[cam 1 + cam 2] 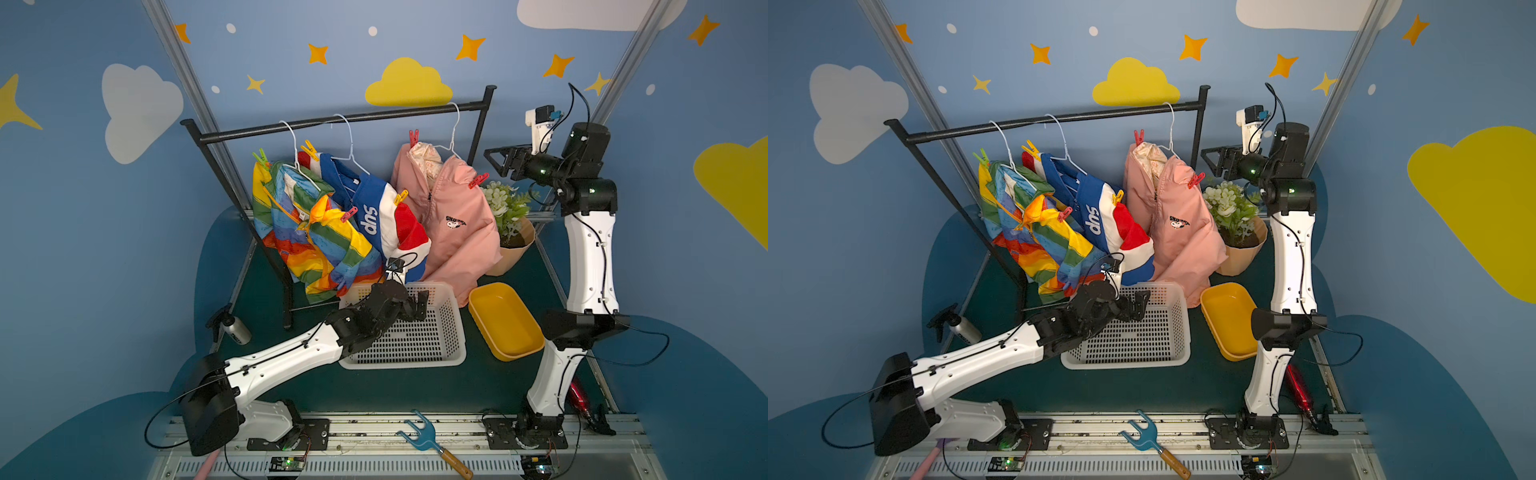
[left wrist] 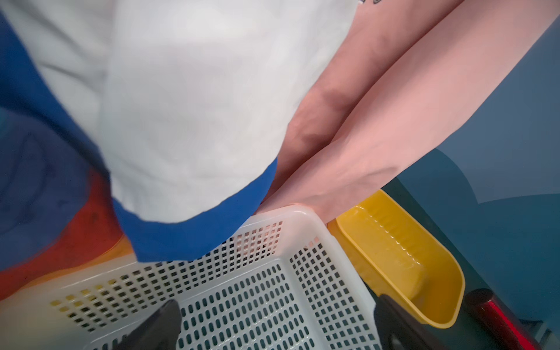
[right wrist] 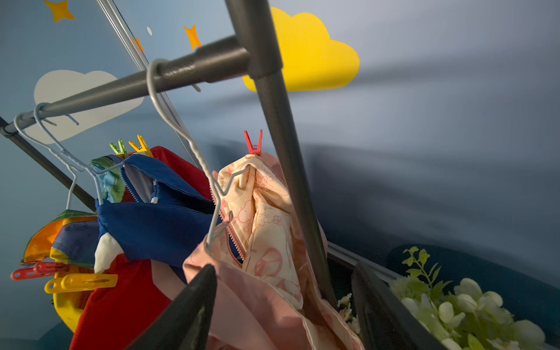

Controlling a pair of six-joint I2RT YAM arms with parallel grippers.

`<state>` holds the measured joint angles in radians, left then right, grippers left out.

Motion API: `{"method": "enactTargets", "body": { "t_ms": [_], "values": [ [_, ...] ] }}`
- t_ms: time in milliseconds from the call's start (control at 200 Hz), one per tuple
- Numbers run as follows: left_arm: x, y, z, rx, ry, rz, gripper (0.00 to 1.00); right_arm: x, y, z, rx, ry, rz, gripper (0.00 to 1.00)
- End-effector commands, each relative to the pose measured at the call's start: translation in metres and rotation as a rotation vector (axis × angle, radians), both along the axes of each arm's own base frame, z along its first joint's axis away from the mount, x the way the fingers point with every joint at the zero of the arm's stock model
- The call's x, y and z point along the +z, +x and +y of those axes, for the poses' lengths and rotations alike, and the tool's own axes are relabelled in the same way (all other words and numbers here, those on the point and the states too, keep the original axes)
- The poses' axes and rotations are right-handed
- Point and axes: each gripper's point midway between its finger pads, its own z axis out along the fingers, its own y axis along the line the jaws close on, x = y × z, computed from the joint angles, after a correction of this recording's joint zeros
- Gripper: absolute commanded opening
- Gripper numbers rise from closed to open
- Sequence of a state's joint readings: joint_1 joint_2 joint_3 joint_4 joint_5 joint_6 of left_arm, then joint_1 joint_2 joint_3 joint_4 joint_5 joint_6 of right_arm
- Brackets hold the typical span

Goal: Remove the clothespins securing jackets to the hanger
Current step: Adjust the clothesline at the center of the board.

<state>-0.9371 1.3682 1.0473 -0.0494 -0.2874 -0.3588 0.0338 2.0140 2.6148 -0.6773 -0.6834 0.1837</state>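
Right gripper [image 1: 494, 161], jaws apart and empty, stands just beside the red clothespin [image 1: 478, 180] on the pink jacket [image 1: 449, 216] shoulder, and the left gripper [image 1: 417, 305] is likewise apart near its hem; risk: closing on fabric rather than the peg's handles would drag the jacket askew.

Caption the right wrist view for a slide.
Right gripper, fingers open, faces the pink jacket, a red clothespin clipped at its top, below the rack rail.

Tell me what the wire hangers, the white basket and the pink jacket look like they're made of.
Wire hangers: thin bent metal wire, seemingly white-coated, glossy. White basket: moulded plastic, going by its smooth rim and punched slots. Pink jacket: matte woven synthetic, probably nylon or polyester; it creases crisply.
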Motion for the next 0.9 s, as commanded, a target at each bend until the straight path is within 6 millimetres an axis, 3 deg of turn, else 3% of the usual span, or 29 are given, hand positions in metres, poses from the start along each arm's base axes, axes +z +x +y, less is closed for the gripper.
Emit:
{"method": "enactTargets", "body": {
  "t_ms": [0,145,310,405,571,896],
  "values": [
    [0.035,0.011,-0.033,-0.076,-0.074,-0.073,1.0,0.002,0.001,-0.016,-0.006,0.055,0.017,0.74],
    [0.07,0.032,-0.077,-0.146,-0.105,-0.141,1.0,-0.003,-0.007,-0.027,-0.012,0.049,0.046,0.73],
    [0.08,0.06,-0.115,-0.172,-0.105,-0.187,1.0,-0.002,-0.011,-0.024,0.038,0.069,0.054,0.72],
    [0.09,0.078,-0.123,-0.136,-0.12,-0.207,1.0,-0.002,-0.007,-0.019,0.079,0.106,0.058,0.72],
    [0.112,0.093,-0.134,-0.102,-0.137,-0.241,1.0,0.006,-0.002,-0.017,0.104,0.156,0.03,0.73],
    [0.101,0.099,-0.157,-0.125,-0.056,-0.244,0.96,0.027,-0.021,0.001,0.104,0.103,0.002,0.73]
  ]
}}
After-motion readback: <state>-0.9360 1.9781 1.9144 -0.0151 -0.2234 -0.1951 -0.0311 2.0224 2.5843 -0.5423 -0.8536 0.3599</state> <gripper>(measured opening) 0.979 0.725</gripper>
